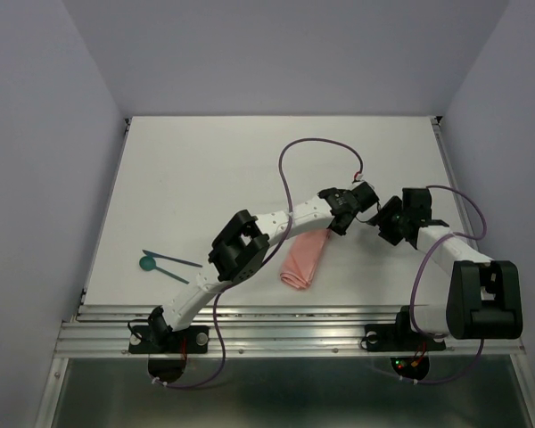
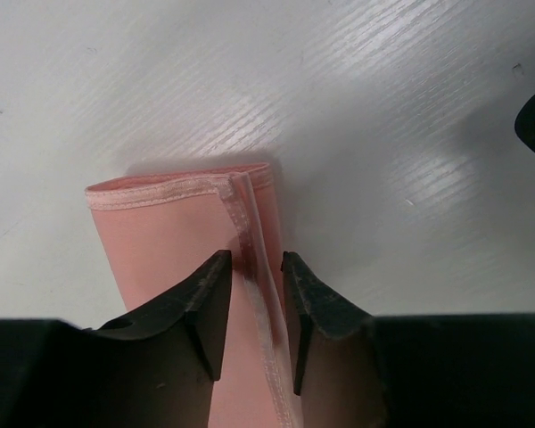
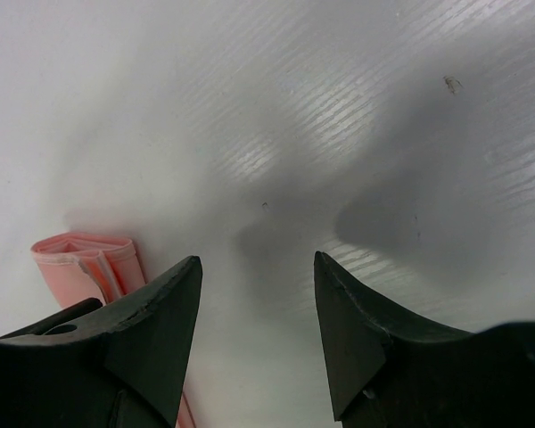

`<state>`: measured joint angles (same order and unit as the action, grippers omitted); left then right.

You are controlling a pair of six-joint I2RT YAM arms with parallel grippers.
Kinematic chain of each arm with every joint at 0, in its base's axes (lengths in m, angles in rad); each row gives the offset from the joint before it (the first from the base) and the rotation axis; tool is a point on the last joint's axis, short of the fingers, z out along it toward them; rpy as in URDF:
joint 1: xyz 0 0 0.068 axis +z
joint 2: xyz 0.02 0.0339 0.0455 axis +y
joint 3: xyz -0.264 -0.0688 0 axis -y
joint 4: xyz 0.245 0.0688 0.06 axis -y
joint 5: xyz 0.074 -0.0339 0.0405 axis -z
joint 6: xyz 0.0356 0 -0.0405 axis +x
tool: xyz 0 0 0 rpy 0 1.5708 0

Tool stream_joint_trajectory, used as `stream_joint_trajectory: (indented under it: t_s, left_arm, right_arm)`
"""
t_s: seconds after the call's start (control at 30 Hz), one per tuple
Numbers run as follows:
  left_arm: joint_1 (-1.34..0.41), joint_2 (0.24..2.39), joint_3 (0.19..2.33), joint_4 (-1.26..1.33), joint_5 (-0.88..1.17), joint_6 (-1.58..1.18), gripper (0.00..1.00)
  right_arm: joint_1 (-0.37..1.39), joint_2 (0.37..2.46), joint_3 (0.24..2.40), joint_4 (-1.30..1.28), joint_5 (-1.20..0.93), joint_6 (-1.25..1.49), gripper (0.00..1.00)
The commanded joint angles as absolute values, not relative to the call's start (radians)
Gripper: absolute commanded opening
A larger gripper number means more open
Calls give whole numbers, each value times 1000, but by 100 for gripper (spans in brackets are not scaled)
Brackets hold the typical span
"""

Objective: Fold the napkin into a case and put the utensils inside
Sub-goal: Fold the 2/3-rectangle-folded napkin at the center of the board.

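Observation:
The napkin (image 1: 300,261) is a salmon-pink cloth folded into a narrow layered strip, the case shape, lying flat near the table's middle front. My left gripper (image 2: 254,267) is low over its far end. The fingers (image 2: 209,299) stand a narrow gap apart, astride the hemmed edge of the top layer (image 2: 241,223), and the cloth runs flat between them. My right gripper (image 3: 257,267) is open and empty over bare table just right of the napkin (image 3: 89,259); it also shows in the top view (image 1: 388,221). The teal utensils (image 1: 165,260) lie at the front left, far from both grippers.
A purple cable (image 1: 316,144) loops over the table behind the grippers. The table's metal front rail (image 1: 276,314) runs just below the napkin. White walls close in the left, right and back sides.

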<state>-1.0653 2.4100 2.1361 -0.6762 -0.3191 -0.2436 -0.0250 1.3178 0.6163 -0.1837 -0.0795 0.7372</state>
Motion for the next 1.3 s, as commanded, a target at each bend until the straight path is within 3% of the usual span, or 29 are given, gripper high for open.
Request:
stream_joint_trajectory:
  t_s: [0.0,0.1,0.3,0.43,0.47,0.53,0.67,0.83,1.27]
  left_arm:
    - [-1071,2408,2137,-681,-319,-236,37]
    - [-1069,2414,2137,-683,-319,-236,27]
    - [-1069,2413,2131,-677,-325,-235,26]
    - [-1069,2414,2129,-673,-324,-227,20]
    - [-1068,2414,2129,-675,-322,-224,17]
    - [-1068,2416,2126,-673,-322,-218,0]
    - [-1058,2376,2088,-637,-261,-190,0]
    - [-988,2257,1921,-506,6,-201,0]
    - [-870,2089,1661,-316,396,-227,0]
  right_arm:
    - [-31,1295,611,-176,-81,733,59]
    - [-31,1293,612,-176,-81,735,59]
    - [-31,1290,612,-176,-84,736,59]
    - [-31,1286,609,-176,-87,736,59]
    - [-31,1284,609,-178,-86,735,58]
    - [-31,1279,612,-176,-87,724,59]
    - [-31,1282,632,-193,-110,678,59]
    - [-31,1293,644,-184,-205,597,58]
    - [124,1261,644,-213,-163,532,56]
